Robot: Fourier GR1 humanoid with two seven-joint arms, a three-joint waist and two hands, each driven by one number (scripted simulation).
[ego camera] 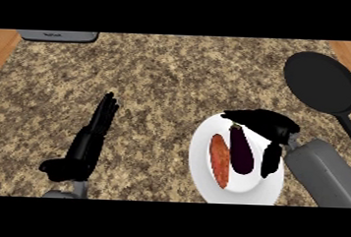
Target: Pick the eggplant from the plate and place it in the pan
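Dark purple, elongated eggplant (241, 150) lies on the round white plate (205, 185), lengthwise top to bottom in the head view, stem end toward the far side. Just beside it on its left, an orange-red oblong vegetable (220, 160), also lying on the plate, roughly parallel to it.

Right black hand (269, 126) sits over the plate's far right part. Fingers (240, 115) stretch leftward past the eggplant's stem end; thumb (271, 159) points down along the eggplant's right side. Fingers spread, not curled round the eggplant; contact with it cannot be made out. Grey right forearm (321, 172) enters from the lower right corner.

Black round pan (321, 88) rests on the speckled brown stone desk (165, 81) at the far right, well apart from the plate's centre, its dark handle (350, 129) running down toward the right edge.

Left black hand (87, 144) shows at the lower left above the desk, fingers straight and held together, pointing away, holding nothing.

A grey appliance (58, 35) is cut off at the top left edge. Wooden strips (1, 48) border the desk on both sides.
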